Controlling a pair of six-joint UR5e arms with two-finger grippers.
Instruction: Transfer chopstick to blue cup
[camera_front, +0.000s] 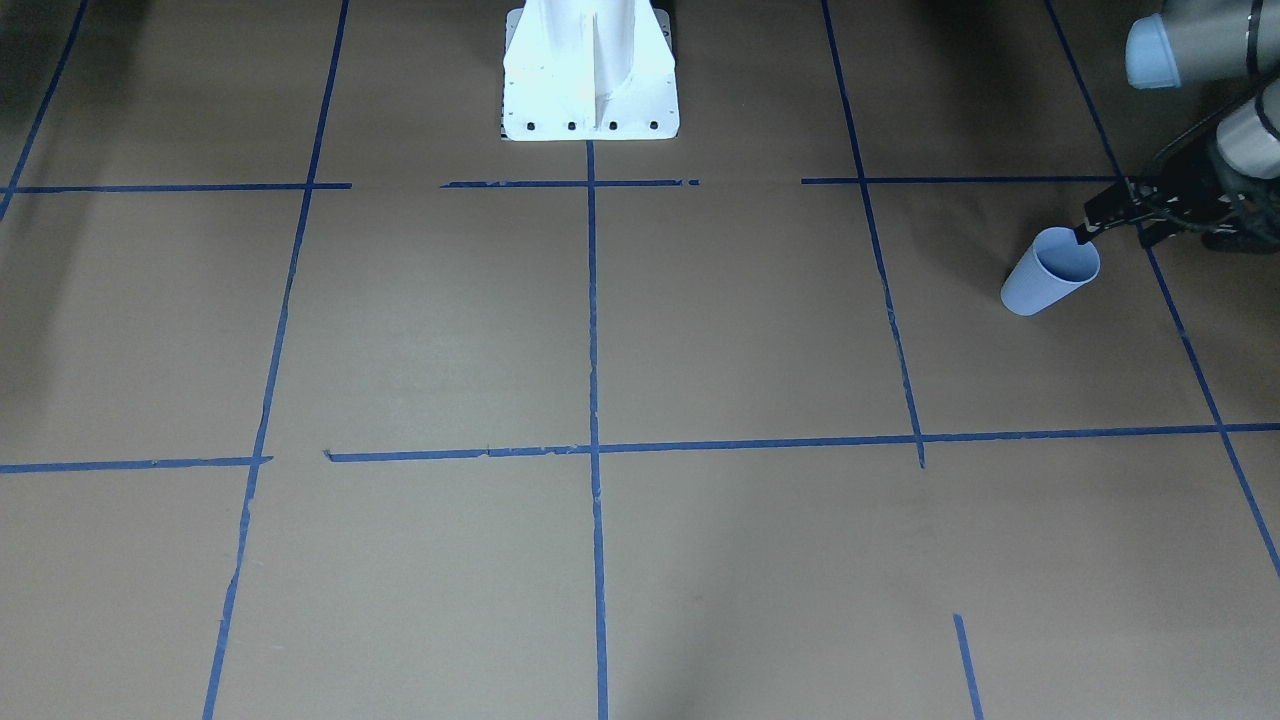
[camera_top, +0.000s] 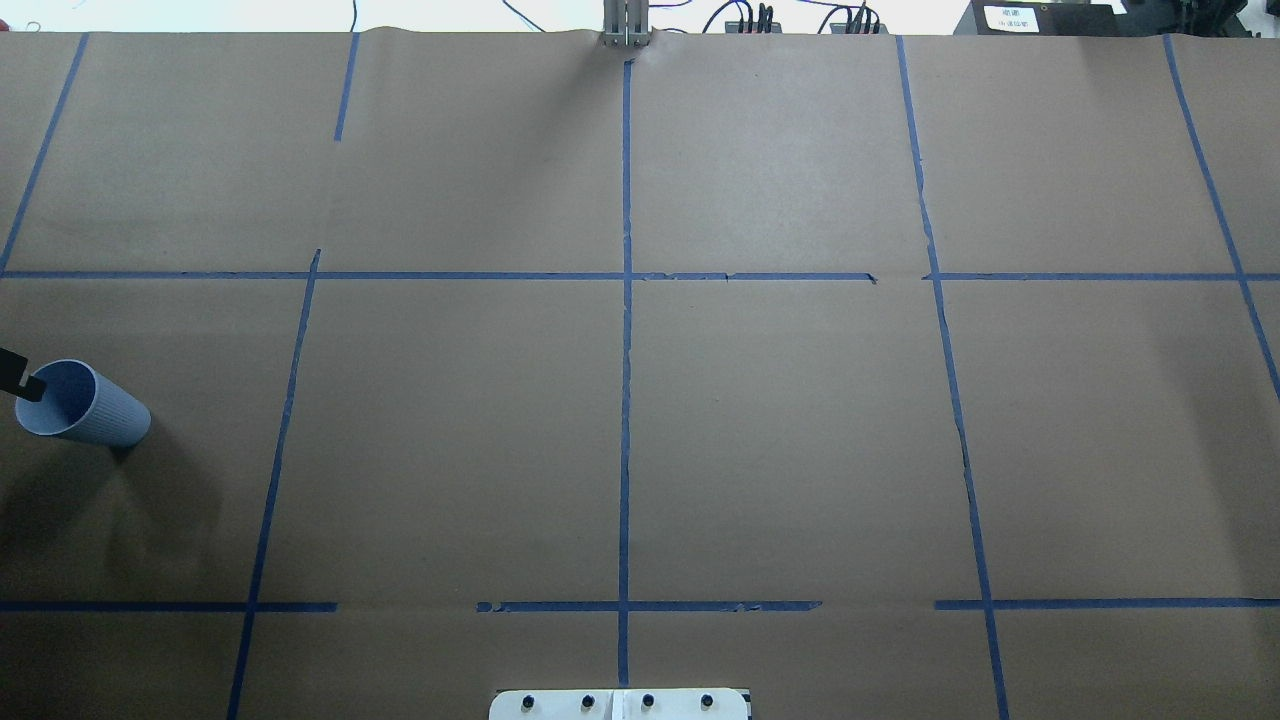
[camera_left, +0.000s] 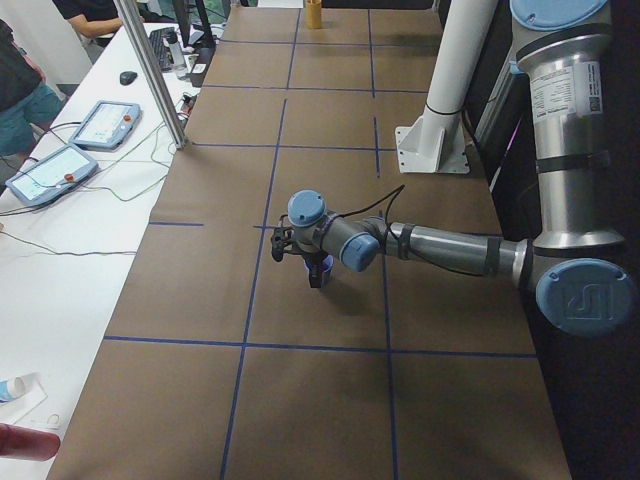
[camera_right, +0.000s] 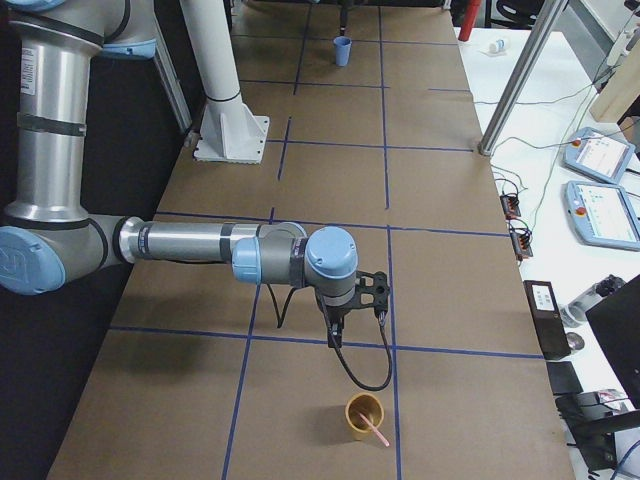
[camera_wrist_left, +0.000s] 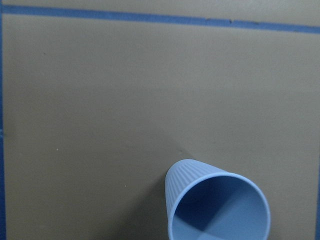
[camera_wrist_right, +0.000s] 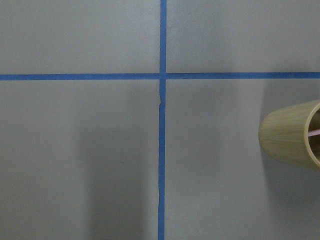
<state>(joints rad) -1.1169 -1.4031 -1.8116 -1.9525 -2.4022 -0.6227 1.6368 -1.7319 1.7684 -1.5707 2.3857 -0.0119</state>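
The blue cup (camera_front: 1050, 272) stands upright on the brown paper, off to the left of the base (camera_front: 590, 80) and a little forward of it, inside one square of the blue tape grid (camera_front: 592, 300). The left wrist view looks down into its round mouth and shows only bare blue walls and bottom. The left gripper (camera_front: 1092, 222) hangs on the side of the cup away from the base, with one dark fingertip (camera_top: 27, 386) over the rim. This claw is released. The chopstick (camera_right: 376, 432) is at the far end of the table, well to the right of the base. It sits in a tan cup (camera_right: 364, 415), leaning so that its pink end pokes out over the rim. In the right wrist view only a sliver of pink shows inside that cup's mouth at the edge. The right gripper (camera_right: 335, 338) hangs above the paper between the base and the tan cup, nearer the tan cup, apart from it and pointing down, with a black cable (camera_right: 372, 385) looping under it. It shows in the side view only, and its claw is released too.
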